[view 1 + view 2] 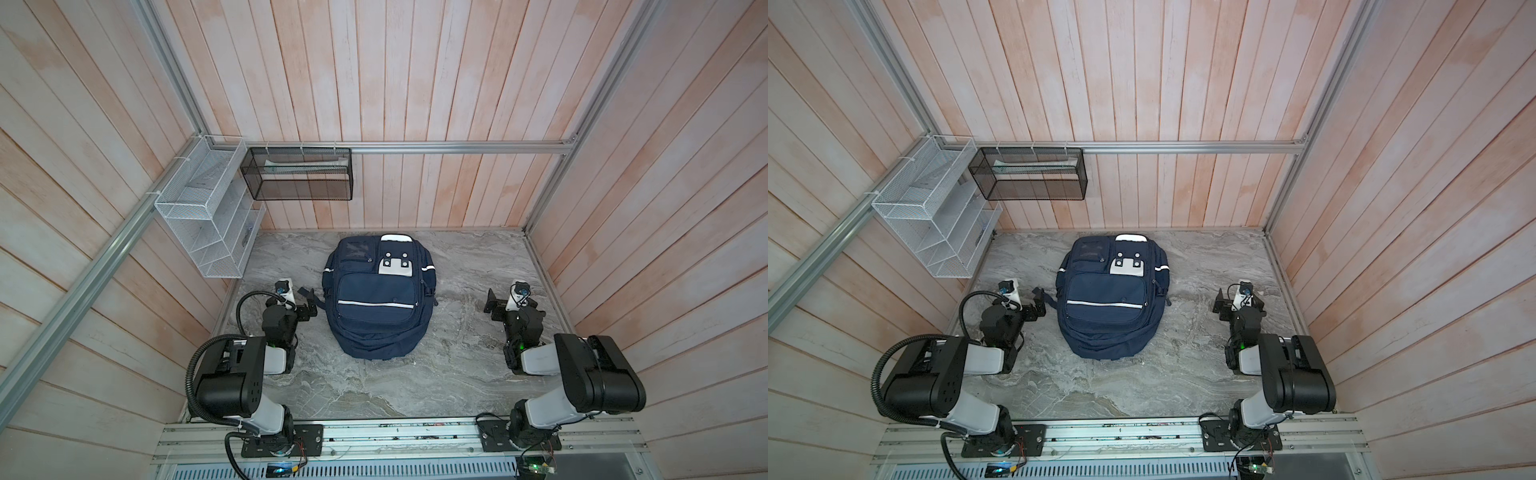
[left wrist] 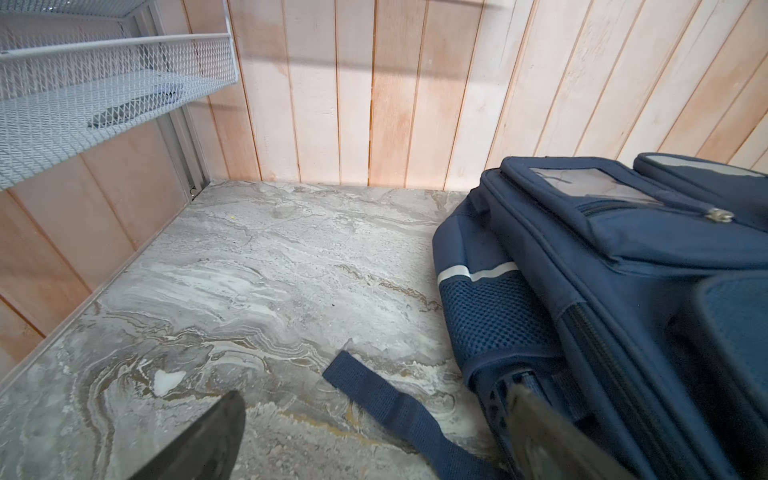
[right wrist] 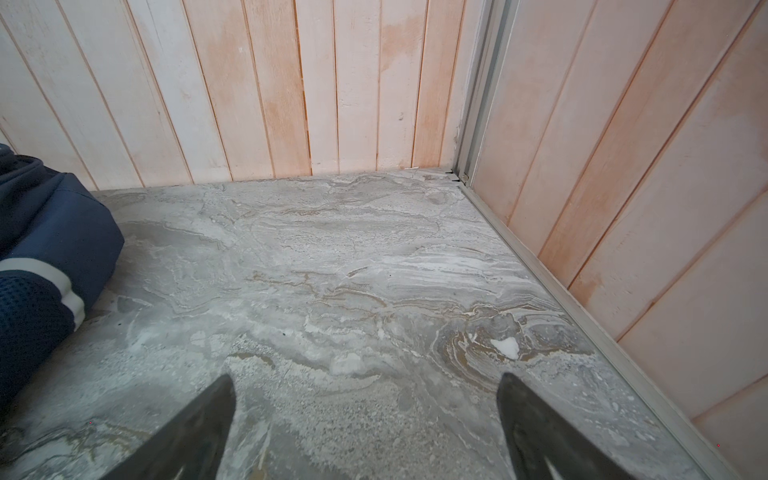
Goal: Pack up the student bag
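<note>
- The student bag (image 1: 376,299) (image 1: 1111,297) lies flat on the desk (image 1: 457,374), front pockets facing up. It is midway between the desk's left and right edges, with its top end close to the far edge.
- On the bag's upper front I see the white patch (image 1: 395,266) with two dark buttons, and a white stripe (image 1: 374,303) crossing the big front pocket.
- My left gripper (image 1: 309,302) (image 1: 1038,303) sits low over the desk just beside the bag's left side. Its jaws are spread wide and grip nothing.
- In the left wrist view, one finger (image 2: 552,436) overlaps the bag's side (image 2: 623,291). I cannot tell whether it touches the fabric.
- A navy strap (image 2: 386,407) from the bag trails loose across the desk between the left gripper's (image 2: 374,392) spread fingers.
- My right gripper (image 1: 492,305) (image 1: 1221,305) is near the desk's right edge, well apart from the bag. Its jaws are also wide apart and empty.
- The right wrist view shows only bare marble between that gripper's (image 3: 365,377) fingers, with the bag's corner (image 3: 41,249) off to the side.
- A white mesh rack (image 1: 199,216) hangs above the far-left corner of the desk. A dark flat item (image 2: 124,112) lies in it, but I cannot make out what it is.
- A black mesh basket (image 1: 299,174) hangs on the back wall beside it.
</note>
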You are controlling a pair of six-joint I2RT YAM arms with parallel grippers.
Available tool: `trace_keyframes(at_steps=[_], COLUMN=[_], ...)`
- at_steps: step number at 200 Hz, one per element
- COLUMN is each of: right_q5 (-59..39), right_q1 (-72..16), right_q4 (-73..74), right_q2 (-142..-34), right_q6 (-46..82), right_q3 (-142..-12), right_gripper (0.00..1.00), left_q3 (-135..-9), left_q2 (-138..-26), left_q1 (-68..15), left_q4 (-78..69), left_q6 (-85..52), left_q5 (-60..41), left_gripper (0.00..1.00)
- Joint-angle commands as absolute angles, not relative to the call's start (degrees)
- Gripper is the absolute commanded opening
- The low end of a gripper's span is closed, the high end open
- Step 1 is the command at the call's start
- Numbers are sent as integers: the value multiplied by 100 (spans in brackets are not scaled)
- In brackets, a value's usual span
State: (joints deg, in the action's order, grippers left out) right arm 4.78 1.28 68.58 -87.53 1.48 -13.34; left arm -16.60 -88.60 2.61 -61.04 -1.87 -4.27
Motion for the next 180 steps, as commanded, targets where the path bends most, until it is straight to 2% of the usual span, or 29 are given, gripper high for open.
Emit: trace_keyframes(at_steps=[1,55,65,85,99,113,128,137,159,180], right_q5=[421,388,33,-848,-1154,-778,-331,-574,-96,360], right_q1=[158,153,145,131,127,140,153,419,450,165], right_q4=[6863,6894,7084,5813,6412,7004,7453,8345,6797,7136], right_q2=[-8701,-8703,-8594,-7503,-7232,-7598,-8699,-9026,-8608,-8788], right_q6=[186,216,69,-339,-487,-328,-96,186,410,185], right_q3=[-1421,-1413,-1413,-1458,-964,-813,-1191,-929,-1371,-1350], right_gripper=[98,98,98,98,98,98,98,98,98,98], left_q3=[-1679,-1670,-1670,-1668,-1672,-1669,-1675,-1668,-1666,-1669], left_q2=[-8860,-8850,-8851,-8850,-8845,-8849,-8851,-8851,-8851,-8840], left_q1=[259,242,237,237,237,233,244,233,229,229], left_q4=[-6319,-6337,-6341,-6337,-6337,-6337,-6337,-6337,-6340,-6337], left_q6=[-112,-88,-88,-94,-95,-89,-88,-84,-88,-87], left_q5=[-492,-457,-457,-456,-457,-452,-457,-450,-448,-448], left_gripper=[100,100,100,100,100,100,100,100,100,100])
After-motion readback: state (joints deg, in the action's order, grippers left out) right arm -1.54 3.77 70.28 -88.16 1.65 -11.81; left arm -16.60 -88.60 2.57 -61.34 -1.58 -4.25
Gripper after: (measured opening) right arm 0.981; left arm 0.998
